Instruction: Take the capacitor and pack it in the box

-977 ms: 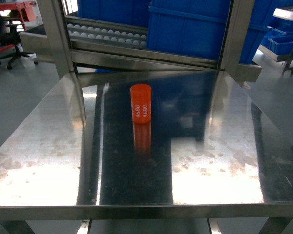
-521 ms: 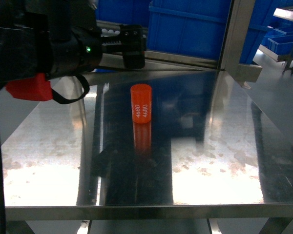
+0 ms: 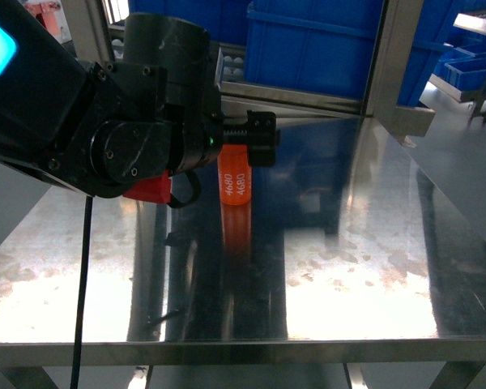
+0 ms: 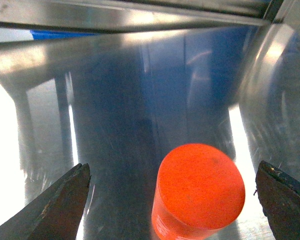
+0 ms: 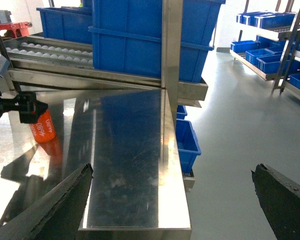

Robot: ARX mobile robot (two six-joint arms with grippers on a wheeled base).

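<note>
- On the steel worktop (image 3: 373, 267), an orange capacitor (image 3: 235, 180) marked "4680" stands upright near the middle, toward the far side, untouched.
- Left end effector (image 4: 172, 200) hovers over the cylinder with its fingers spread wide; the wrist view shows one fingertip (image 4: 65, 205) to the left and the other to the right of the orange top, neither touching it.
- Right end effector (image 5: 170, 205) hangs off the worktop's right edge, well apart from the capacitor, its fingers parted and holding nothing.
- Blue bins (image 3: 308, 40) sit on the rack beyond the far edge; no packing box shows in any view.
- Judged from this, the task is at its opening: the grasp is not yet made, and lifting, carrying and packing all remain.
</note>
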